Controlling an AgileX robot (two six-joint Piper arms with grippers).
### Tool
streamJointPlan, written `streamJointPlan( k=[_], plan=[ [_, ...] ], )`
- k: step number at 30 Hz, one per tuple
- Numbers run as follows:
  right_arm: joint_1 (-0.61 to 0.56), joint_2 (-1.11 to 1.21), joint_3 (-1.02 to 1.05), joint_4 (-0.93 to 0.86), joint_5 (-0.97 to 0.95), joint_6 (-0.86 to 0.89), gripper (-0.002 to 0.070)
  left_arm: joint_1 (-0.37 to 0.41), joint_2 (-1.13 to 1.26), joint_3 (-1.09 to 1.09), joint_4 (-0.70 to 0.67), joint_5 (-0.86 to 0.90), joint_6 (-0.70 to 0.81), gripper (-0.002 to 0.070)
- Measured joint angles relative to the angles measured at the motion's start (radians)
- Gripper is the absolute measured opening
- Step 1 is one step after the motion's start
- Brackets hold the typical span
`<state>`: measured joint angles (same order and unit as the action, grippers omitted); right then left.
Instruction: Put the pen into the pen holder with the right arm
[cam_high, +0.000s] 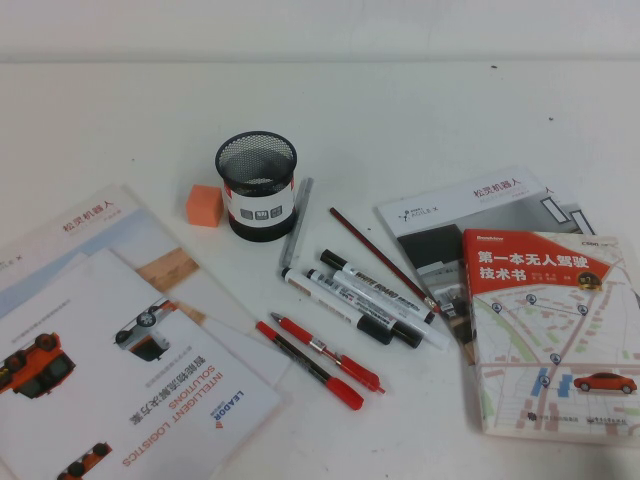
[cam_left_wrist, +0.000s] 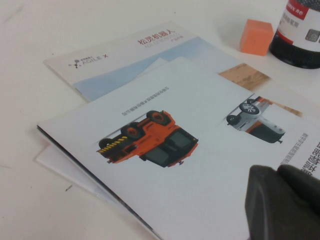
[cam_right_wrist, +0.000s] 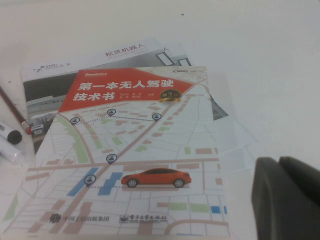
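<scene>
The pen (cam_high: 306, 363), a thin black barrel with red ends, lies flat on the table near the front middle, beside a red pen with a clear and silver middle (cam_high: 327, 352). The pen holder (cam_high: 256, 185), a black mesh cup with a white label, stands upright behind them and also shows in the left wrist view (cam_left_wrist: 301, 35). Neither gripper shows in the high view. My right gripper (cam_right_wrist: 278, 162) is shut and empty over the book's near right corner. My left gripper (cam_left_wrist: 278, 170) is shut and empty over the brochures. The pen is out of both wrist views.
White markers (cam_high: 352, 300), a silver pen (cam_high: 295, 222) and a dark red pencil (cam_high: 380, 258) lie between the holder and the book (cam_high: 555, 330). An orange cube (cam_high: 204, 205) sits left of the holder. Brochures (cam_high: 120, 360) cover the left front.
</scene>
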<state>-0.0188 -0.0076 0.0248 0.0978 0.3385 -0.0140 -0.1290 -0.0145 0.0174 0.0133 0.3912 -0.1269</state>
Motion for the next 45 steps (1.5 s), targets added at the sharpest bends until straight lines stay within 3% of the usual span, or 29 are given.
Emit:
streamJointPlan(
  k=[7, 10, 20, 23, 31, 35, 39, 45],
  plan=[
    [0.0, 0.0, 0.0, 0.01, 0.0, 0.0, -0.002, 0.0, 0.0, 0.0, 0.0, 0.0, 0.0, -0.0003],
    [0.0, 0.0, 0.0, 0.097, 0.0, 0.0, -0.002, 0.0, 0.0, 0.0, 0.0, 0.0, 0.0, -0.0002],
    [0.0, 0.0, 0.0, 0.9, -0.112, 0.0, -0.002, 0.0, 0.0, 0.0, 0.0, 0.0, 0.0, -0.0002],
    [0.0, 0.0, 0.0, 1.006, -0.133, 0.0, -0.002, 0.0, 0.0, 0.0, 0.0, 0.0, 0.0, -0.0002],
    [0.0, 0.0, 0.0, 1.042, -0.148, -0.023, -0.002, 0.0, 0.0, 0.0, 0.0, 0.0, 0.0, -0.0002],
    [0.0, 0.017, -0.064, 1.015, 0.009, -0.165, -0.002, 0.0, 0.0, 0.0, 0.0, 0.0, 0.0, -0.0002],
    [0.0, 0.161, -0.234, 0.882, 0.16, -0.279, -0.002, 0.0, 0.0, 0.0, 0.0, 0.0, 0.0, -0.0002],
    [0.0, 0.52, -0.53, 0.587, 0.404, -0.306, -0.002, 0.0, 0.0, 0.0, 0.0, 0.0, 0.0, -0.0002]
  ],
)
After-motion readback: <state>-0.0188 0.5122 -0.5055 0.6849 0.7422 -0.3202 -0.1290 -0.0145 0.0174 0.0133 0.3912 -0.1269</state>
